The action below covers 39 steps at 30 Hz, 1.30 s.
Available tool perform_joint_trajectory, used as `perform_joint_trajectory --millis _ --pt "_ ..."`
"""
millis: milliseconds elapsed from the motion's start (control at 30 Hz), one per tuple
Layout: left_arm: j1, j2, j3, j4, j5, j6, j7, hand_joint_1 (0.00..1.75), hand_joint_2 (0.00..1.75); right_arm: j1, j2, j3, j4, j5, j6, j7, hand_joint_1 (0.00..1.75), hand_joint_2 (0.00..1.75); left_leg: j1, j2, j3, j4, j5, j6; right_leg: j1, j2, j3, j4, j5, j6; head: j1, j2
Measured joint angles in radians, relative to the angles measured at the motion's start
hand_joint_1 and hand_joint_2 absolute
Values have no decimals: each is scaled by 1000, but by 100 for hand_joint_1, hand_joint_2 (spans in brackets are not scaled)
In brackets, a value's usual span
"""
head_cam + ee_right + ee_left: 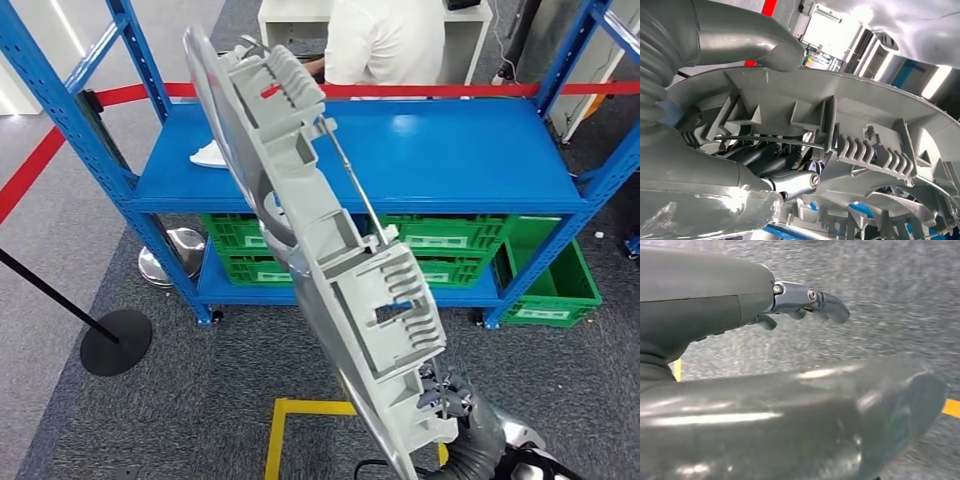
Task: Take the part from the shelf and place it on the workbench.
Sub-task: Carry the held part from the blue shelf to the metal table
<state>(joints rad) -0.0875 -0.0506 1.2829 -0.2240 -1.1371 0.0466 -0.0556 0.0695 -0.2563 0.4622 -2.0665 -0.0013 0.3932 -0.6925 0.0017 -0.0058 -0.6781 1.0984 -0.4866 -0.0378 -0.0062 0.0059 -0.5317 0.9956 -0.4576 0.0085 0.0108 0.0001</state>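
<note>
The part (pixel 340 260) is a long grey plastic panel with ribs, slots and a thin metal rod. It slants across the head view from upper left to lower right, in front of the blue shelf (pixel 468 150). My right hand (pixel 453 400) grips its lower end at the bottom right. In the right wrist view the thumb (pixel 745 42) lies over the part (pixel 866 115) and the dark fingers (pixel 791 177) clasp its ribbed side. My left hand (pixel 798 300) hangs over grey carpet, fingers stretched out and holding nothing.
A small white item (pixel 207 155) lies on the shelf's left end. Green crates (pixel 445 250) stand on the lower level, another (pixel 558 285) on the floor at right. A person (pixel 385 40) sits behind red tape (pixel 490 90). A stanchion base (pixel 115 341) stands left; yellow floor marking (pixel 302 408) below.
</note>
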Motion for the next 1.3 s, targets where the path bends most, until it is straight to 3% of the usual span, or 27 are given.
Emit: perform_joint_trajectory --millis 33,67,100,133,200,267,300,400,467,533,567,600,633,667,733,800,833,900,933,967,1033,1067,1100,1133,1167,1233,1300 --pt "0 -2 0 0 -1 1 3 0 0 2 -2 -5 0 -1 -2 0 175 175 0 0 -19 69 -46 -3 0 0 -15 1 11 -1 -2 0" --pt "0 -2 0 0 -2 3 4 0 0 5 -3 -10 0 -1 -5 0 175 175 0 0 -32 130 -73 -4 0 0 -29 1 22 -1 -2 0" --pt "0 -3 0 0 -3 4 4 0 0 7 -4 -15 -1 -1 -8 0 175 175 0 0 -32 167 -75 -5 1 -1 -44 2 33 0 -3 0" --pt "0 -4 0 0 -3 4 4 0 0 8 -4 -20 -1 1 -10 0 175 175 0 0 -16 169 -56 -4 1 -1 -57 2 43 2 -3 0" --pt "0 -5 0 0 -3 5 0 0 0 9 -4 -27 -4 7 -13 0 175 175 1 0 68 75 -3 0 0 0 -80 4 63 7 -3 0" --pt "-4 -5 0 0 -3 5 -7 0 0 8 -4 -33 -12 14 -13 0 175 175 -1 -1 167 -65 3 8 3 0 -95 6 80 15 -4 0" --pt "-6 -5 0 0 -3 5 -12 0 0 7 -4 -36 -16 18 -13 -1 175 175 -2 -1 194 -109 -5 13 4 -1 -99 7 88 20 -4 0" --pt "-5 -5 0 0 -3 4 -22 0 0 7 -4 -40 -21 28 -14 -1 175 175 -4 0 190 -133 3 34 3 0 -109 5 103 37 -4 0" --pt "-3 -4 0 0 -3 3 -25 0 0 9 -4 -40 -21 34 -16 -1 175 175 -2 3 173 -134 22 49 1 0 -131 53 45 46 0 0" --pt "-3 -3 0 0 -3 1 -30 0 0 10 -4 -41 -23 43 -20 -1 175 175 -2 4 148 -133 44 56 0 -1 -166 177 -56 53 5 0" --pt "-3 -2 0 0 -3 0 -32 0 0 10 -4 -41 -25 47 -23 -1 175 175 -2 5 134 -133 56 57 0 -1 -179 243 -89 55 6 0" --pt "-3 -1 0 0 -3 -2 -35 0 0 10 -4 -41 -27 50 -26 -1 175 175 -3 5 120 -132 67 57 0 -1 -179 286 -98 55 6 0" --pt "-3 0 0 0 -3 -3 -38 0 0 10 -4 -40 -29 53 -29 -1 175 175 -4 5 106 -131 77 55 0 -1 -165 296 -85 55 7 0" --pt "-3 0 0 0 -3 -4 -40 0 0 10 -4 -40 -32 54 -32 -1 175 175 -4 4 93 -131 86 54 0 -1 -131 267 -57 53 7 0" --pt "-3 1 0 0 -4 -5 -43 0 0 8 -4 -40 -41 56 -36 -1 175 175 -5 3 72 -130 104 46 1 -1 -23 126 -24 47 7 0" --pt "-3 4 0 0 -5 -6 -47 0 0 6 -4 -39 -53 61 -41 -1 175 175 -6 4 63 -129 121 36 3 1 52 9 -34 39 6 0" --pt "-3 6 0 0 -5 -6 -50 0 0 6 -4 -39 -59 62 -44 -1 175 175 -5 4 62 -129 130 30 6 2 60 -13 -42 35 6 1" --pt "-2 11 0 0 -6 -8 -55 0 0 6 -5 -38 -70 60 -48 -2 175 175 -3 5 58 -129 138 18 6 5 45 -16 -30 21 8 0" --pt "-1 13 0 0 -7 -8 -56 0 0 6 -6 -38 -75 59 -50 -2 175 175 -2 5 52 -120 123 12 4 7 37 -15 -20 13 7 0" --pt "0 14 0 0 -8 -8 -57 0 0 6 -6 -37 -79 57 -50 -2 175 175 -2 5 41 -93 89 6 2 9 27 -17 -8 6 5 0" --pt "-1 17 -1 0 -9 -8 -59 0 0 7 -6 -37 -84 56 -51 -2 175 175 -1 5 5 19 -17 -1 1 17 0 -16 17 0 0 0" --pt "-1 18 -1 0 -9 -8 -60 0 0 8 -6 -36 -86 55 -51 -2 175 175 -1 5 -12 89 -57 -3 1 23 -16 -15 30 0 -2 0" --pt "-2 19 -1 0 -9 -8 -62 0 0 8 -6 -36 -87 55 -51 -2 175 175 -1 5 -20 142 -74 -4 1 28 -32 -14 42 1 -3 0" --pt "-2 20 -1 0 -9 -9 -63 0 0 8 -6 -35 -87 56 -51 -2 175 175 -1 4 -12 165 -66 -3 1 33 -48 -13 54 1 -3 0" --pt "-3 21 -1 0 -9 -9 -65 0 0 7 -6 -33 -87 57 -51 -2 175 175 -1 4 12 152 -41 -2 1 37 -64 -12 66 2 -4 0" --pt "-6 23 -2 0 -9 -10 -69 0 0 5 -6 -29 -88 62 -54 -2 175 175 -1 1 107 37 2 2 2 44 -92 -9 88 7 -6 0" --pt "-14 25 -2 0 -9 -11 -72 0 0 3 -6 -23 -90 70 -61 -2 175 175 -2 -5 194 -96 -6 11 4 49 -109 -6 107 16 -8 0"
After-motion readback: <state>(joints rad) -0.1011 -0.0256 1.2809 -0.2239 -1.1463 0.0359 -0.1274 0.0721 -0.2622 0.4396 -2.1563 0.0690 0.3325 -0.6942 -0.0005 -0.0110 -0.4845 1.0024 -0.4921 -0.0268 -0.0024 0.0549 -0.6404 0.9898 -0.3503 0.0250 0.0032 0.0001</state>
